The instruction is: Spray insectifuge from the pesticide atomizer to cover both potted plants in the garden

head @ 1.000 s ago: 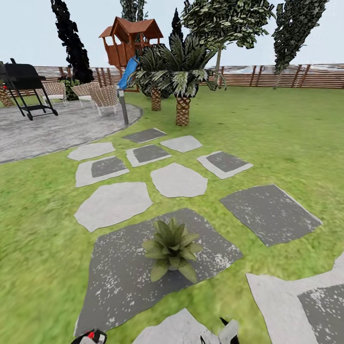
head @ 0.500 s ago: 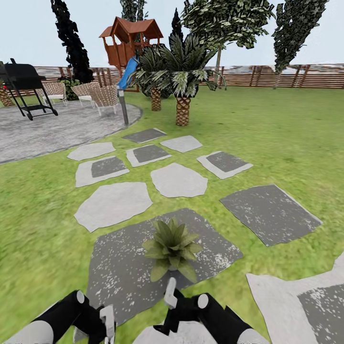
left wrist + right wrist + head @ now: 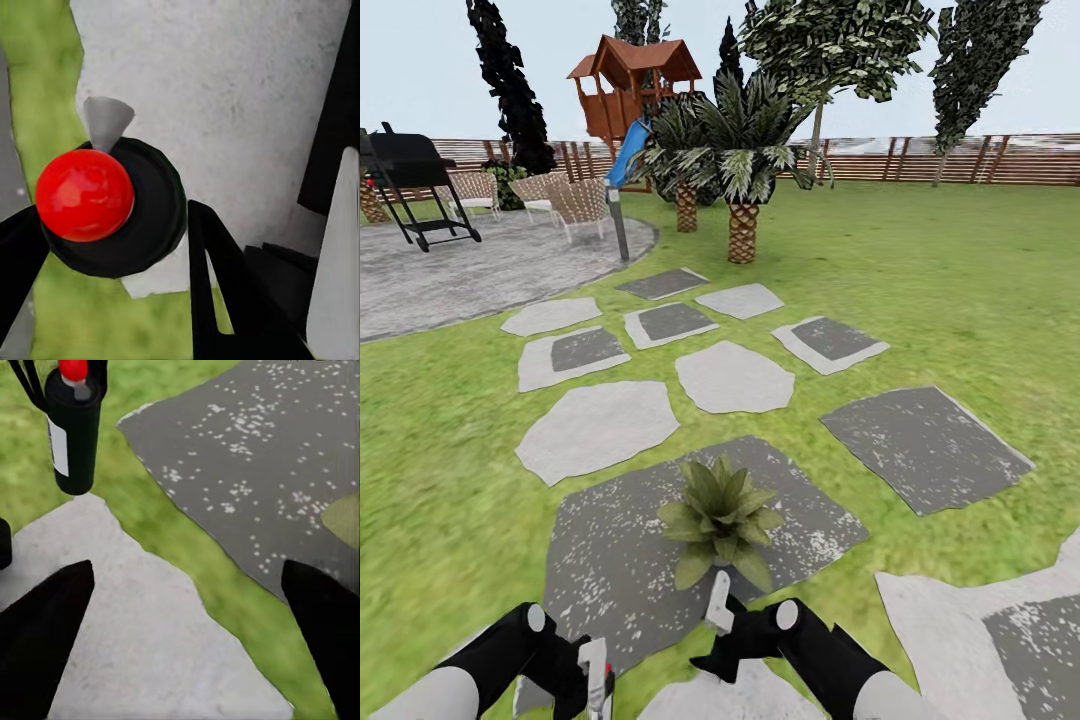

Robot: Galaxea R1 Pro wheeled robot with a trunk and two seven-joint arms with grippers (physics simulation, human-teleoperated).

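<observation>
Bottom left, the left gripper [image 3: 112, 247] is clamped around the pesticide atomizer [image 3: 112, 206]; right gripper [image 3: 187, 637] spread wide, bottom centre below the potted plant [image 3: 718, 520]

This is a back garden of a home: a green lawn [image 3: 960, 290] crossed by flat stepping stones [image 3: 733, 377], closed in by a brown slatted fence [image 3: 980, 160]. A paved patio [image 3: 470, 275] holds a black grill [image 3: 415, 185] and wicker chairs [image 3: 575, 203]; a wooden playhouse [image 3: 628, 82] with a blue slide [image 3: 626, 155] stands behind two palms [image 3: 740, 165].

Glossy red atomizer cap [image 3: 84, 194], seemingly plastic
</observation>
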